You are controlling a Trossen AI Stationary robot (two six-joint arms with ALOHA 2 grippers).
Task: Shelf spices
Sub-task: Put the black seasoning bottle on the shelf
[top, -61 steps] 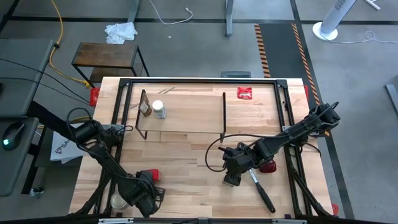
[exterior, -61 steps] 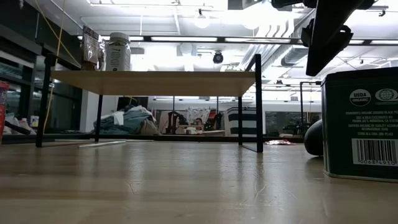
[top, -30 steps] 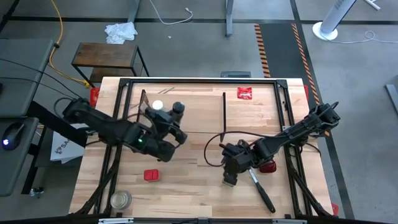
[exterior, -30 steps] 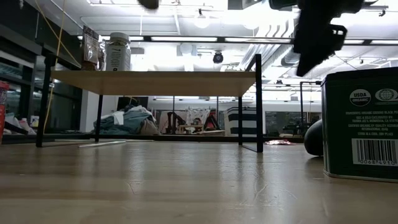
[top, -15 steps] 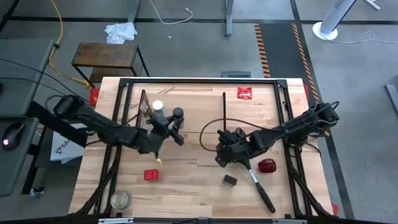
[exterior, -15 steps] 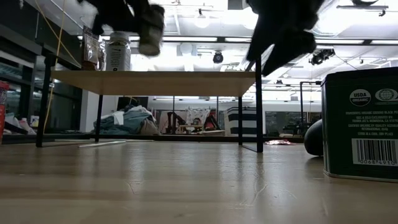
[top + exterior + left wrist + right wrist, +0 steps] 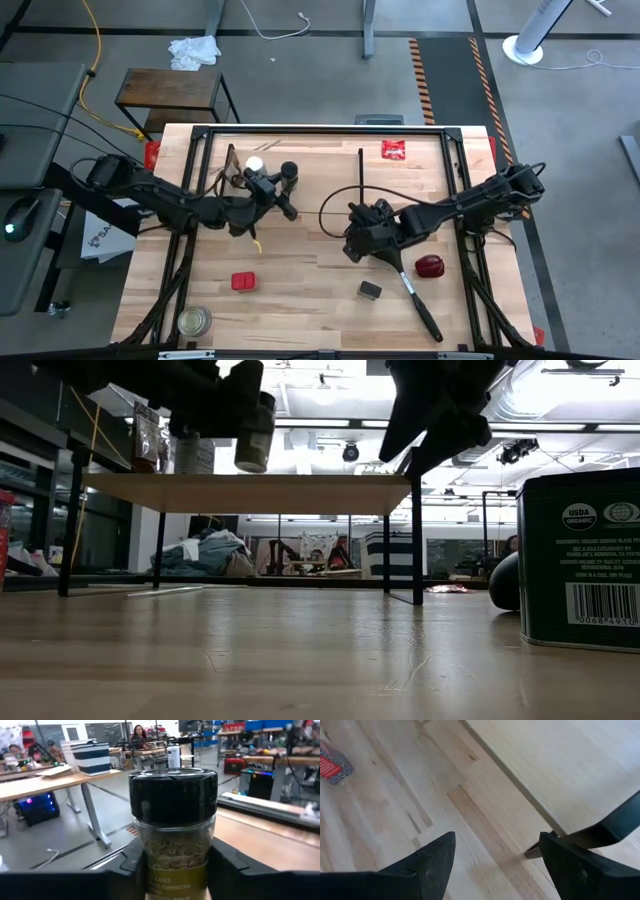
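Observation:
My left gripper (image 7: 281, 188) is shut on the dark-lidded glass jar (image 7: 289, 171) and holds it above the shelf (image 7: 320, 185); the low view shows the jar (image 7: 255, 430) just over the plywood top (image 7: 250, 480). The brown bottle (image 7: 233, 177) and the white-capped jar (image 7: 255, 165) stand on the shelf's left end. The red square tin (image 7: 243, 282) and the small black box (image 7: 370, 290) sit on the table. My right gripper (image 7: 353, 240) hangs open and empty by the shelf's near right corner. My left gripper pinches the jar's glass body (image 7: 175, 850) below the black lid (image 7: 173, 795), one finger (image 7: 131, 865) on each side. The fingers come level from the table's left. The jar is lifted clear of the shelf top, roughly upright.
A wider glass jar with a metal lid (image 7: 193, 322) stands at the near left corner. A flat red packet (image 7: 394, 150) lies far right. A dark red round thing (image 7: 430, 266) and a black-handled tool (image 7: 420, 305) lie near right. A dark tin (image 7: 580, 560) fills the low view's right.
My left gripper has carried the dark-lidded jar up above the shelf top. My right gripper has risen from the small black box and moved toward the shelf's near right corner; the box stays on the table.

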